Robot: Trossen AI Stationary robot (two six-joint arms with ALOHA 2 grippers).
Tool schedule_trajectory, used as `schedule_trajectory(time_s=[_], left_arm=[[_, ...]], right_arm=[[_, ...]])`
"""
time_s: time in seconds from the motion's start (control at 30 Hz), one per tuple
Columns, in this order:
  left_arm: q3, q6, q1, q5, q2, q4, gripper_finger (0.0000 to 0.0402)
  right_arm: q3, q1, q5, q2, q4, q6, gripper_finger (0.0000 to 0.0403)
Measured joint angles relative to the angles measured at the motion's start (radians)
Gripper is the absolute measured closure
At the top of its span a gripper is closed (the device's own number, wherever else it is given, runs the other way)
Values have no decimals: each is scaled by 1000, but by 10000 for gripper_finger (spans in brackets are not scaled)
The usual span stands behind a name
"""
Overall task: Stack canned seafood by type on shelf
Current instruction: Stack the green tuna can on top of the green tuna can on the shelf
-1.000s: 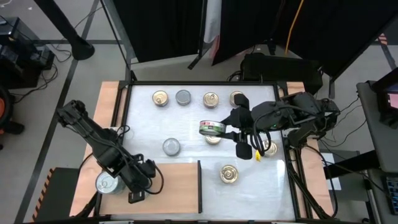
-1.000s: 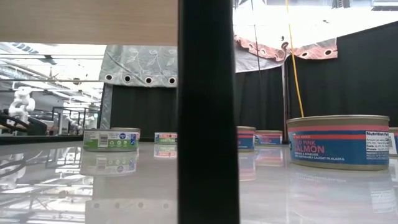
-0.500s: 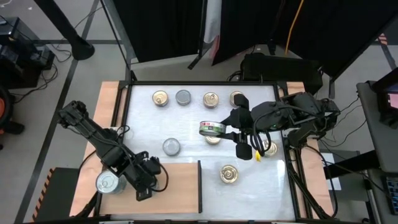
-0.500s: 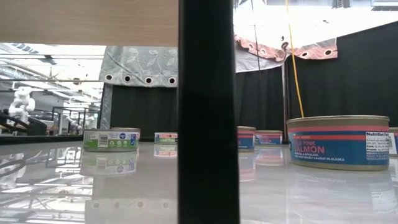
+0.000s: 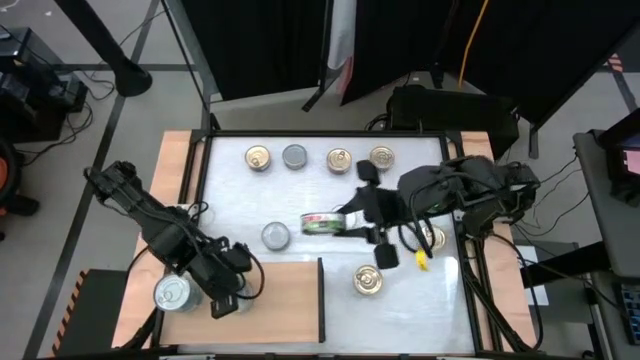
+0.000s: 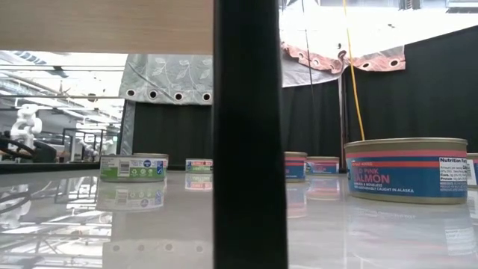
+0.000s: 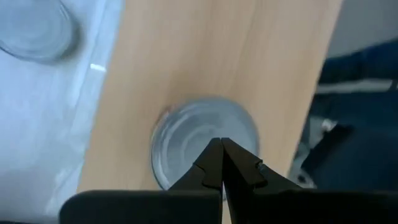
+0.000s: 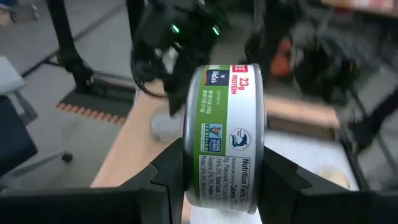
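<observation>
Green-labelled tin point(image 5: 323, 223) is gripped on edge by the right gripper point(image 5: 347, 221) above mid-table. A silver tin point(image 5: 172, 293) is seen on the wooden shelf point(image 5: 285, 300), the left gripper point(image 5: 222, 305) pinched closed beside it.

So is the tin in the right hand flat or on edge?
On edge: the green-label tin sits sideways between the right hand's fingers, label facing up.

Backdrop: black curtains point(image 5: 270, 45) hang behind the table.
Cable: a yellow cord point(image 6: 351, 71) runs down the curtain.
Floor: grey, with a black stand base point(image 5: 125, 72), possibly a tripod foot.
</observation>
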Motion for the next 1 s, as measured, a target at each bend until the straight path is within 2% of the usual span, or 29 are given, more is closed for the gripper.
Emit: schedule_trajectory(time_s=[0.2,0.33,0.47,0.57,0.67,0.83,1.0], left_arm=[[201,-93,-5,-109,-17,-160,397],[336,-223,-61,-275,-26,-328,397],[343,-276,-100,-507,-111,-319,397],[343,-291,-101,-629,-162,-319,397],[342,-267,-101,-716,-205,-315,397],[342,-207,-98,-851,-273,-261,397],[342,-135,-98,-912,-326,-195,397]], right_arm=[[0,0,-82,79,238,-80,268],[0,4,-97,129,347,-144,268],[0,14,-96,178,512,-280,268],[0,25,-93,209,624,-414,268],[0,36,-84,242,639,-495,268],[-1,32,-62,337,593,-538,268],[-1,35,-65,417,598,-578,268]])
